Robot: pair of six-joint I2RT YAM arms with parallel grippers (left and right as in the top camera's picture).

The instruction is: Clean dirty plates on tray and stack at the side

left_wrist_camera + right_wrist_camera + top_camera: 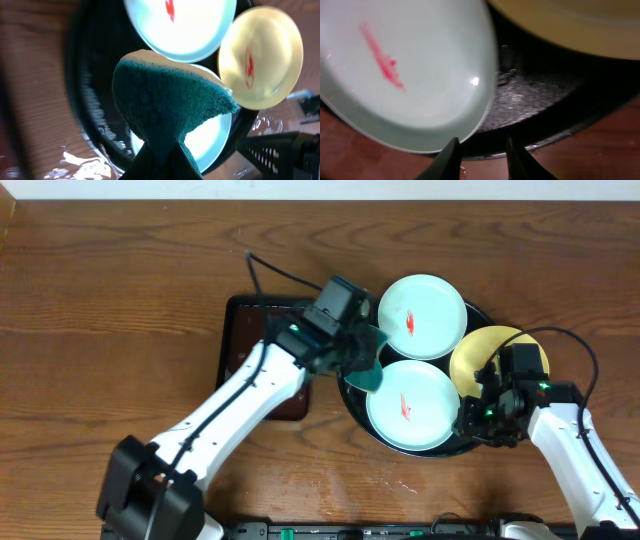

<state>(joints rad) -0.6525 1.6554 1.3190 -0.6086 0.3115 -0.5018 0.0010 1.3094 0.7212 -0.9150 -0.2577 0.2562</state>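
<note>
nearest, hovered right gripper (481, 145), fingers spread, at rim of large round glossy black tray (545, 105), probably for steadying. pinched teal scouring sponge (170, 100) in left gripper (162, 150) above red-smeared pale bluish-white round plate (412, 408) on it, ready for wiping.

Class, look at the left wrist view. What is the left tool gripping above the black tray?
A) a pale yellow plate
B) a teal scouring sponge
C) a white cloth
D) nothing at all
B: the left tool is pinched on the narrow end of a teal sponge with a pale backing, held over the black tray.
</note>
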